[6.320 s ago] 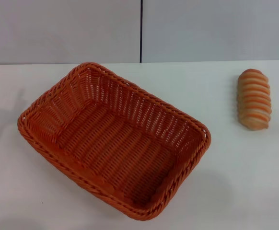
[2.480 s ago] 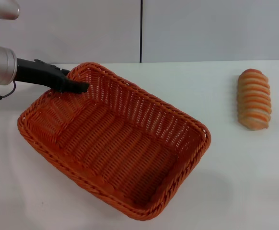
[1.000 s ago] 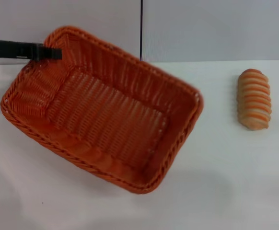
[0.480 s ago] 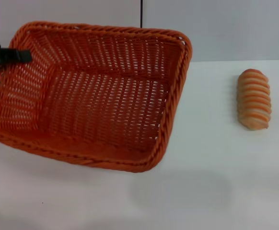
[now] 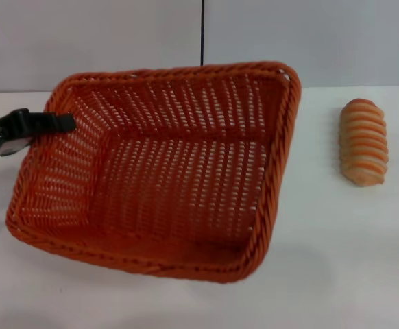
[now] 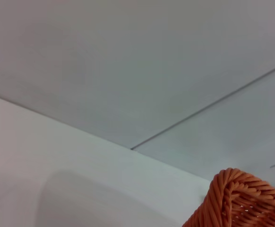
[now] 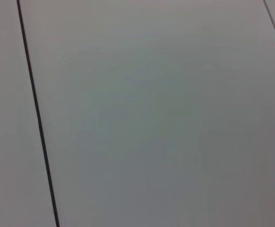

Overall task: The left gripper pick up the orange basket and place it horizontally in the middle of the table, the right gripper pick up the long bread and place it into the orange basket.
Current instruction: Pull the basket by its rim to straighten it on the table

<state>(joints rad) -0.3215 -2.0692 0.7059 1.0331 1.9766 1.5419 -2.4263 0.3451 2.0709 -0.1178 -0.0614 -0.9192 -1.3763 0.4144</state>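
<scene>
Wickerwork of the orange basket was seen tilted over the left half of the white desk, its left rim clamped in the jaws of the left gripper. Well apart to the right, the long bread lay on the desk.

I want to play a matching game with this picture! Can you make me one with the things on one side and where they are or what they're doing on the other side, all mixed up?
Things:
1. orange basket
2. long bread
3. left gripper
4. table

Descriptions:
A. lying alone on the robot's right side
B. plain white, underneath everything
C. pinching the rim at the robot's left
D. tilted, held by one edge

Pairs: 1-D, 2-A, 3-C, 4-B
</scene>
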